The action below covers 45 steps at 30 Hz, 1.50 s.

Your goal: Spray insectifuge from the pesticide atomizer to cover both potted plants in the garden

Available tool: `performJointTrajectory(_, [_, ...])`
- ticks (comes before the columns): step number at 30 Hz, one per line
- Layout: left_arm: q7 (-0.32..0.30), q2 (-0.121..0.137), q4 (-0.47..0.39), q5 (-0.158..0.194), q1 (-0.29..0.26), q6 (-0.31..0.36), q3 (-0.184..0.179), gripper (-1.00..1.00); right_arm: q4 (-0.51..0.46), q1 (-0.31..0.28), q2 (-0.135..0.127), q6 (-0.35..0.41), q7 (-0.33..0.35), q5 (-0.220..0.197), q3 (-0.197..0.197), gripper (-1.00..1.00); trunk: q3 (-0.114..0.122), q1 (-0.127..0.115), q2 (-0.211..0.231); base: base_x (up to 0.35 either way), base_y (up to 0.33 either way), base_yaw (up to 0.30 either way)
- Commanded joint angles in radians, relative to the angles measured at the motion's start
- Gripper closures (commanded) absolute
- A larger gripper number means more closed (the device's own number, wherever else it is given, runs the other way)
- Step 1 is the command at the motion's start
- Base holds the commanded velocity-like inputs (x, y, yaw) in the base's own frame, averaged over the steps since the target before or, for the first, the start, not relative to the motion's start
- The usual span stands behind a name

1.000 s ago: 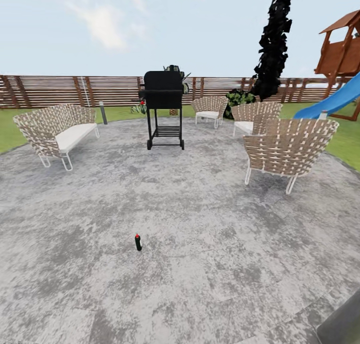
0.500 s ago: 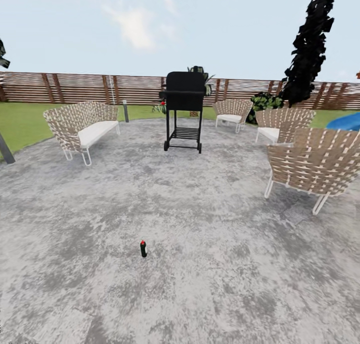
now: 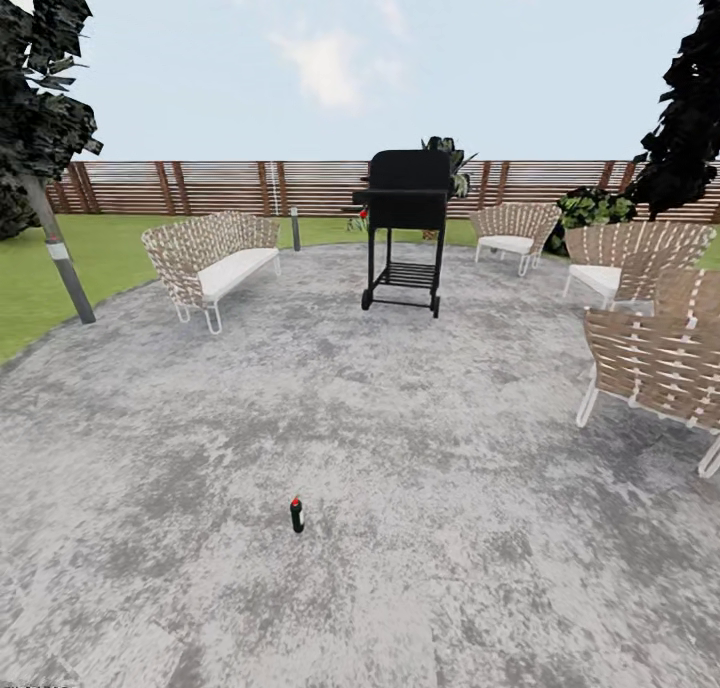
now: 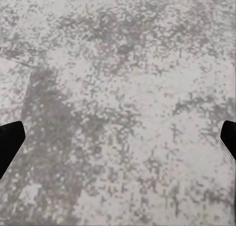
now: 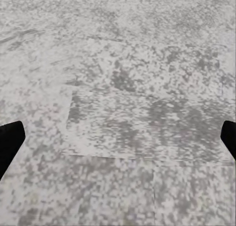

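A wide round patio of mottled grey stone spreads across the head view, edged by green lawn and closed at the back by a brown slatted wooden fence. A dark tree with a grey trunk stands on the lawn at the left, and another dark tree rises at the right edge. On the patio stand a woven bench with a white cushion, several woven chairs at the right, and a black barbecue grill on wheels near the middle back. The pesticide atomizer, a small dark bottle with a red top, stands upright alone on the stone in the near foreground, well apart from all furniture. Over the paving, the left claw and the right claw each show dark fingertips spread wide apart, holding nothing.
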Motion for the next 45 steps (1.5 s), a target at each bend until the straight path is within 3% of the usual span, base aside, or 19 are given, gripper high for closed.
performJointTrajectory(1, [0.0, 0.0, 0.001, 0.0, -0.001, -0.003, 0.0, -1.0, 0.001, 0.0, 0.0, -0.003, 0.0, 0.0, 0.001, -1.0, -0.001, 0.0, 0.0, 0.242, -0.212, 0.278])
performJointTrajectory(14, [0.0, 0.0, 0.001, 0.0, -0.001, -0.003, 0.0, -1.0, -0.001, 0.0, 0.0, -0.003, 0.0, 0.0, 0.0, -1.0, -0.001, 0.0, 0.0, 0.179, -0.201, 0.266])
performJointTrajectory(34, [0.0, -0.001, 0.001, -0.004, -0.003, -0.003, -0.007, -1.0, -0.001, 0.0, -0.007, -0.003, 0.0, 0.007, -0.001, -1.0, -0.001, 0.0, 0.0, 0.005, -0.004, 0.012])
performJointTrajectory(38, [0.0, -0.003, -0.009, -0.005, -0.1, 0.008, -0.005, -1.0, -0.061, -0.003, -0.005, -0.003, -0.002, 0.005, -0.002, -1.0, -0.001, 0.0, 0.0, 0.0, 0.0, 0.0])
performJointTrajectory(40, [0.0, -0.004, -0.004, -0.004, -0.172, 0.013, -0.006, -1.0, -0.136, -0.011, -0.005, -0.003, -0.002, 0.005, -0.002, -1.0, -0.001, 0.0, 0.0, 0.0, 0.0, 0.0])
performJointTrajectory(42, [0.005, -0.012, -0.007, 0.0, -0.279, 0.019, -0.004, -1.0, -0.305, -0.03, -0.005, 0.002, 0.001, 0.005, -0.002, -1.0, -0.001, 0.0, 0.0, 0.0, 0.0, 0.0])
performJointTrajectory(45, [0.013, -0.021, -0.004, 0.012, -0.362, 0.021, 0.0, -1.0, -0.383, -0.038, 0.0, 0.004, 0.006, 0.005, 0.001, -1.0, -0.001, 0.0, 0.0, 0.0, 0.0, 0.0])
